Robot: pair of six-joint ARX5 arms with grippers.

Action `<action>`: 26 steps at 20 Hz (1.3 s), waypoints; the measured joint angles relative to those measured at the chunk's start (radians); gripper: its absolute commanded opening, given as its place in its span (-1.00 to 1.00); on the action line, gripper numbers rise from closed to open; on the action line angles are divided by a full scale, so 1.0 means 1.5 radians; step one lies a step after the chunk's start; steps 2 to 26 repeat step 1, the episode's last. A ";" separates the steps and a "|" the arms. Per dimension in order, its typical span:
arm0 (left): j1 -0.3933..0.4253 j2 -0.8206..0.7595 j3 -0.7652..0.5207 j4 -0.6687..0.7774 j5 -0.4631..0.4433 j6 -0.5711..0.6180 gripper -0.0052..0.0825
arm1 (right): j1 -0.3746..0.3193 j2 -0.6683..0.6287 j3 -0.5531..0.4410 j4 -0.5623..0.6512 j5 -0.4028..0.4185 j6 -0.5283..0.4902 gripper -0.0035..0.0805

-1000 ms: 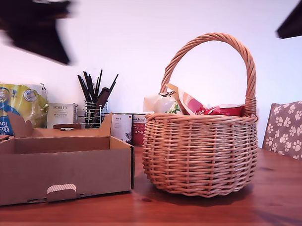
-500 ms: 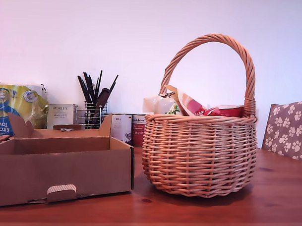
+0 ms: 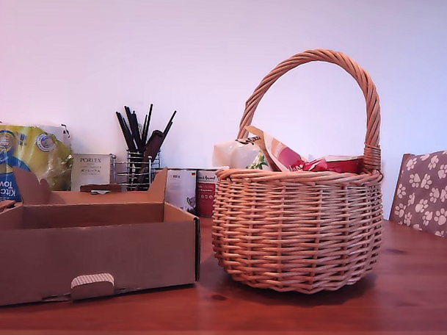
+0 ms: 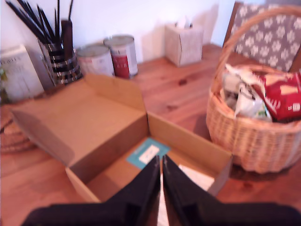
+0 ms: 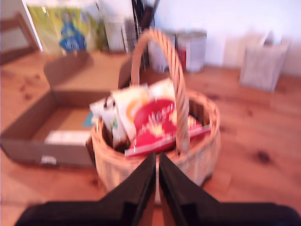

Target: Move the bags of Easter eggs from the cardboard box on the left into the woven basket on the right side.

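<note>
The bags [image 5: 150, 125] sit in the basket [image 3: 298, 229], centre of the exterior view; the box [image 4: 117, 136] looks empty of them. My first gripper [image 4: 161, 176] and second gripper [image 5: 156, 176] hover, jaws together, so I judge the task done.

"PORLEX" printed on small grey carton [image 3: 90, 171], behind cardboard box [image 3: 95, 260], exterior view. "Kitchen Towel" partly legible, cut off at frame edge, on yellow-blue pack [image 3: 22, 160] at exterior view's left. Tins [image 3: 194, 191] carry labels, print too small to read. Sweet packets [image 3: 283, 155] in woven basket [image 3: 298, 229]: lettering illegible. Wrist views too blurred, nothing readable.
</note>
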 measured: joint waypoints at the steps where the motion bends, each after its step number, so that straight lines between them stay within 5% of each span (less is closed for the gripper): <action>1: 0.000 0.000 0.000 -0.006 0.000 0.000 -0.93 | 0.000 0.000 0.000 -0.013 0.000 0.000 -0.95; 26: 0.000 0.000 0.000 -0.006 0.000 0.000 -0.93 | 0.000 0.000 0.000 -0.013 0.000 0.000 -0.95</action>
